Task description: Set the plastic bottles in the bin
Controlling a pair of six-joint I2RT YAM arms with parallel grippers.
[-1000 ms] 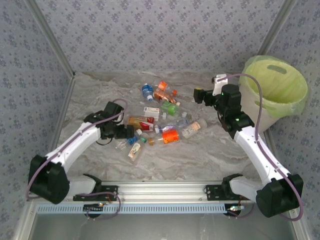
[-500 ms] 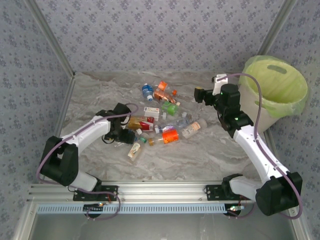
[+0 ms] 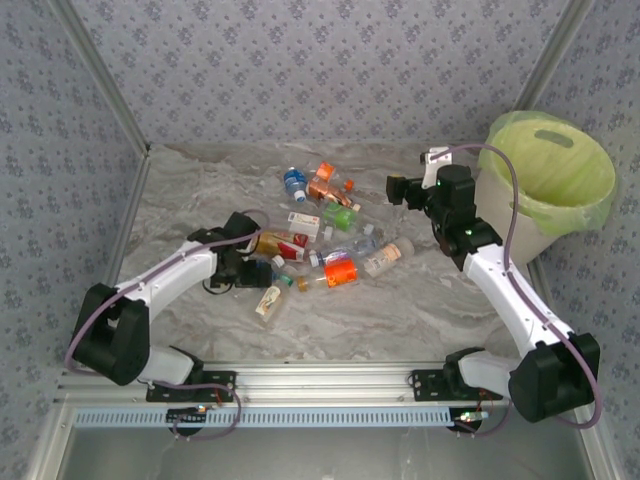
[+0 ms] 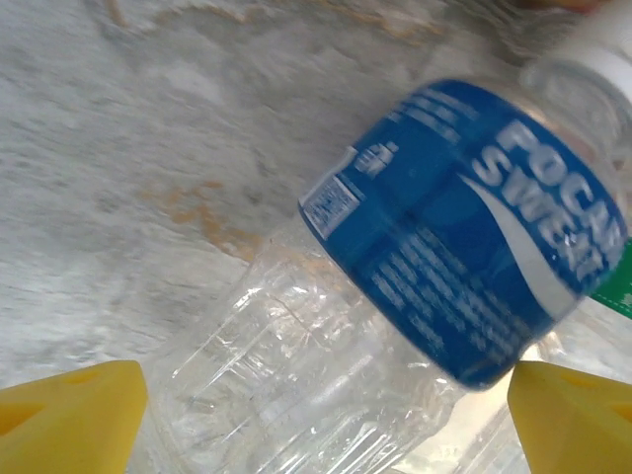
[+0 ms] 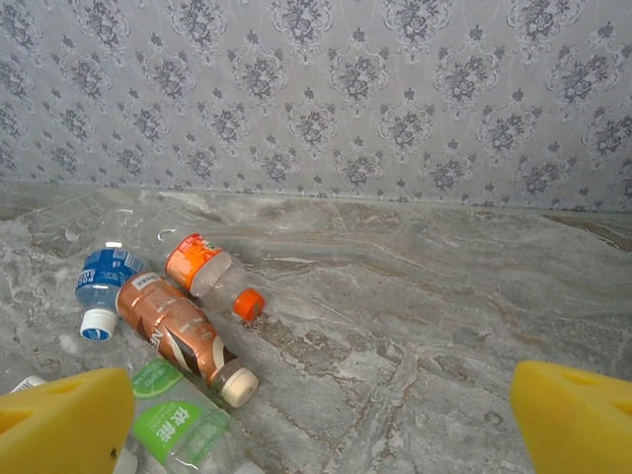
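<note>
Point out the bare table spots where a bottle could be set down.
The marble table is bare in the far-left corner, between the left wall and the bottle pile, and along the near strip before the rail. The centre is crowded.

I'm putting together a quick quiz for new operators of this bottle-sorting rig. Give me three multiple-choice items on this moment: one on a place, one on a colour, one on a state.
1. Where does the bin stand in the top view?
A) at the far right of the table
B) at the near left corner
C) between the two arm bases

2. What colour is the label of the bottle between the left gripper's fingertips?
A) orange
B) blue
C) green

3. How is the right gripper?
A) shut on something
B) open and empty
C) shut and empty

Answers:
1 A: the bin sits by the table's far right edge.
2 B: the left wrist view shows a blue label with white lettering.
3 B: its fingertips stand wide apart with nothing between them.
</note>
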